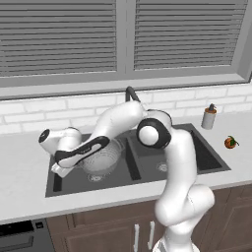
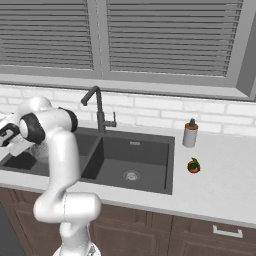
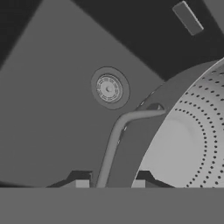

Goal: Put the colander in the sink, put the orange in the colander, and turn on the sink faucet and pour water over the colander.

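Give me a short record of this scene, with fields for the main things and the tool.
colander: in the left basin of the sink, handle between the fingertips
tool: over the left basin, straddling the colander handle; grip state unclear
orange: on the counter right of the sink, near the soap bottle
sink faucet: behind the divider, no water seen

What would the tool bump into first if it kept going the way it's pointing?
Most likely the colander's side handle, which sits between the tool's fingertips. Past that lies the sink floor near its drain. Depth is hard to judge.
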Robot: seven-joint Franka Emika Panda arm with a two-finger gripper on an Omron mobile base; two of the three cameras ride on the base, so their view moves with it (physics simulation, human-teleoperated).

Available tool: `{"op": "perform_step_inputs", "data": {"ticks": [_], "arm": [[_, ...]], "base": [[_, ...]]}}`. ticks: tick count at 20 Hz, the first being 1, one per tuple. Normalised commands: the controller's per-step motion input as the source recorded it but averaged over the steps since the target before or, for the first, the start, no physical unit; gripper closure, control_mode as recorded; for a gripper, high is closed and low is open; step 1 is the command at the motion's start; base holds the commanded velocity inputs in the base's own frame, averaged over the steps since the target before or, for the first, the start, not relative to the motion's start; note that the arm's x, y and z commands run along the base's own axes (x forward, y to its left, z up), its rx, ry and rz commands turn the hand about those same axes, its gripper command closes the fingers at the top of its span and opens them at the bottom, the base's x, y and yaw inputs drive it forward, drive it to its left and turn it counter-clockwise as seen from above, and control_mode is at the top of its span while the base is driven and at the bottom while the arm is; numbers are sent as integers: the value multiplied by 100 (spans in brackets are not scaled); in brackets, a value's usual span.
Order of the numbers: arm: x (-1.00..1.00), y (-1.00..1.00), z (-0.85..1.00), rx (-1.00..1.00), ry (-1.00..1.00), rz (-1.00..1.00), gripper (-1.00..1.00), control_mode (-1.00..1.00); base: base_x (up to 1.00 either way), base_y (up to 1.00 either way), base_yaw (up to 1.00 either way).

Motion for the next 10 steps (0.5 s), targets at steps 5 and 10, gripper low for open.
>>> {"op": "perform_step_inputs", "data": {"ticks": [5,10], "arm": [[33,0,-34,-1,2,7,100,-100],[14,-3,-39,0,4,2,100,-100]], "base": [[0,0,0],[0,0,0]]}}
